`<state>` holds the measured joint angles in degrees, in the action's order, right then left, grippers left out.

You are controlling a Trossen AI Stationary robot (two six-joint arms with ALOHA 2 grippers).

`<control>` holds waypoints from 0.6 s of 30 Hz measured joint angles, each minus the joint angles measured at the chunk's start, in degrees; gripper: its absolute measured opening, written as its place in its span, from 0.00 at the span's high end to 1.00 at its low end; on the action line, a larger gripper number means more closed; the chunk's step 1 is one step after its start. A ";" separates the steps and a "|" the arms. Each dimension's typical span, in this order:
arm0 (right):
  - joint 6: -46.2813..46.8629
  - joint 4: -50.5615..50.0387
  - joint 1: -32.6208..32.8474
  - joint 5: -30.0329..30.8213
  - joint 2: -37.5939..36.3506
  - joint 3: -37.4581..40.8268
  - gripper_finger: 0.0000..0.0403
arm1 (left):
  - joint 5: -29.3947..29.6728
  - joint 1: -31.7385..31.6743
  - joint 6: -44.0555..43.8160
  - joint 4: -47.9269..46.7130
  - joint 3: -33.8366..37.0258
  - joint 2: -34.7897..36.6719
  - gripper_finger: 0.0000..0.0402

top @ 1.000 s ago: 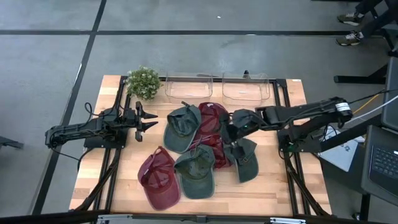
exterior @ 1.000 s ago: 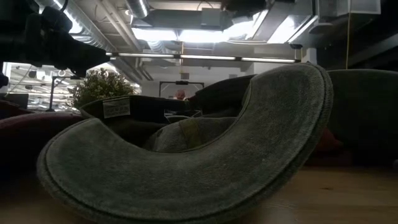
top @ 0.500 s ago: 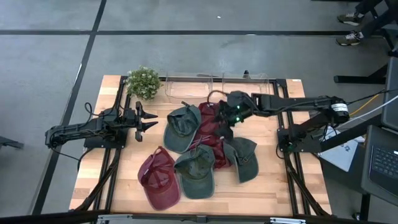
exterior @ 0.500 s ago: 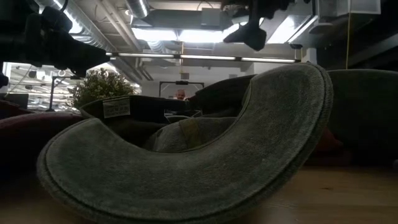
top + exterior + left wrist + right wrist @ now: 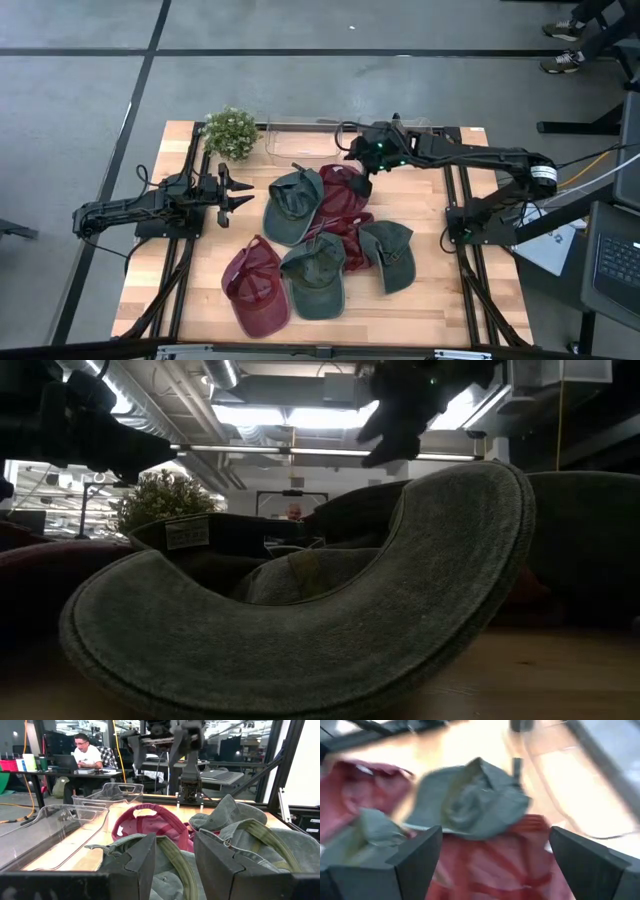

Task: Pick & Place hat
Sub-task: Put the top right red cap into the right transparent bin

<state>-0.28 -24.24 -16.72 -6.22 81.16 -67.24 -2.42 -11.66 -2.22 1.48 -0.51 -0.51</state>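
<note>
We see the right gripper [image 5: 362,160] spread wide, empty (fingers blurred), above the maroon fabric cap [image 5: 340,195]; the left gripper [image 5: 243,193], at nine o'clock, sits part-open, holding nothing.

Bystanders and fixtures around the work surface

A small potted plant [image 5: 231,133] is sitting at the far left corner of the wooden table [image 5: 440,300], with two clear plastic bins [image 5: 303,139] lying side by side along the far edge. Beyond the table, a person [image 5: 86,753] is sitting at a desk with a laptop [image 5: 64,762], and a grey floor [image 5: 300,60] is spreading around.
</note>
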 joint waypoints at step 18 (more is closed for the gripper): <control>-17.04 1.57 -1.19 7.14 9.91 0.02 0.10 | -0.02 -0.02 0.00 0.00 0.00 0.00 0.68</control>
<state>-17.32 -22.67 -17.91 0.92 91.08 -67.22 -2.44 -11.68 -2.22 1.48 -0.52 -0.51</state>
